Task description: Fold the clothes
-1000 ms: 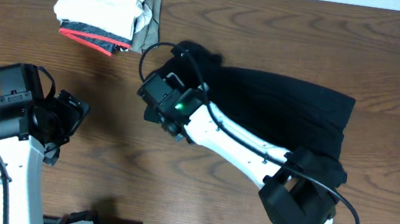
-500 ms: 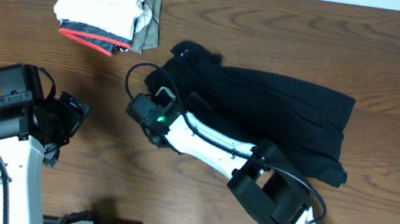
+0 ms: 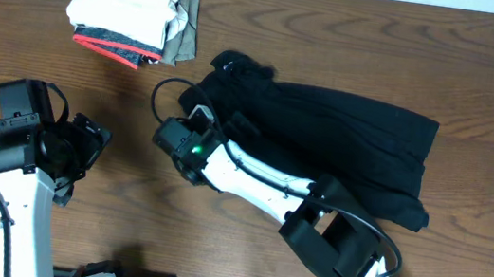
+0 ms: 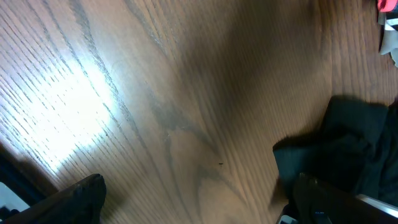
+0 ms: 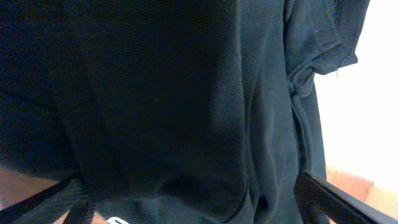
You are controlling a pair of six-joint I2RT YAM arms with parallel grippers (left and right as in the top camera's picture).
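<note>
Black shirt (image 3: 342, 142) lies rumpled on table (image 3: 338, 26), one end straight ahead of right gripper (image 5: 186, 180). Fabric fills view between its jaws, which are spread wide and pinch nothing. Left gripper (image 4: 199, 186) jaws likewise released, bare wood between them, shirt off to one side, apart. Folded garment stack (image 3: 130, 13) sits well beyond both jaw pairs, near table's far edge.

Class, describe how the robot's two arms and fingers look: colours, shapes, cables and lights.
The left arm and right arm each have white rounded links between boxy black joint housings, with a small green light near the wrist. A thin black cable loops beside the right wrist. The left fingers are dark.
</note>
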